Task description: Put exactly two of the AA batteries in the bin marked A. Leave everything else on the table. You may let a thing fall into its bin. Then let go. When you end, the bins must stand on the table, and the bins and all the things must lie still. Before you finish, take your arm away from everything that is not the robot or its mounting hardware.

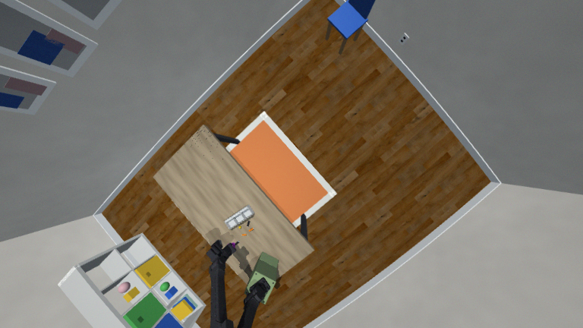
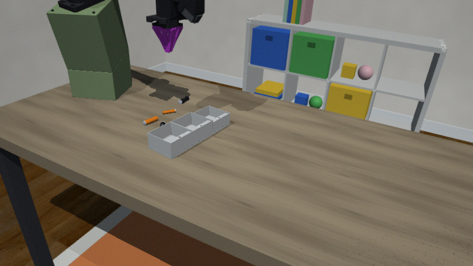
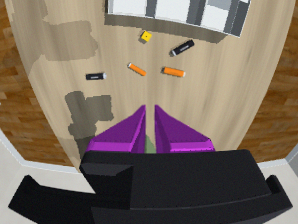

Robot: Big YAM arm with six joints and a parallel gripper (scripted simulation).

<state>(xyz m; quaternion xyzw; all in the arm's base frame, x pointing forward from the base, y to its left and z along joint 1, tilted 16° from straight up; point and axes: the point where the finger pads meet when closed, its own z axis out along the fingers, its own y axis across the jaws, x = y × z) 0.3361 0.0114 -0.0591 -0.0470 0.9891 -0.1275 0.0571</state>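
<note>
Two orange batteries (image 3: 137, 68) (image 3: 173, 71) (image 2: 150, 120) (image 2: 169, 111) lie on the table in front of a grey three-part bin tray (image 2: 172, 145) (image 1: 239, 217). A black battery (image 3: 181, 47) (image 2: 162, 124) lies close to the tray. Another black battery (image 3: 95, 76) (image 2: 183, 99) lies further off. The tray's left compartment in the wrist view seems to carry the letter A; the label is too small to read surely. My gripper (image 2: 168, 47) (image 3: 150, 110) (image 1: 233, 244) has purple fingers. It is shut and empty. It hangs high above the table, short of the batteries.
A small yellow cube (image 3: 145, 36) (image 1: 239, 226) lies by the tray's left compartment. The green robot base (image 2: 92, 49) (image 1: 264, 271) stands at the table's end. A white shelf (image 2: 343, 66) with coloured boxes stands beyond the table.
</note>
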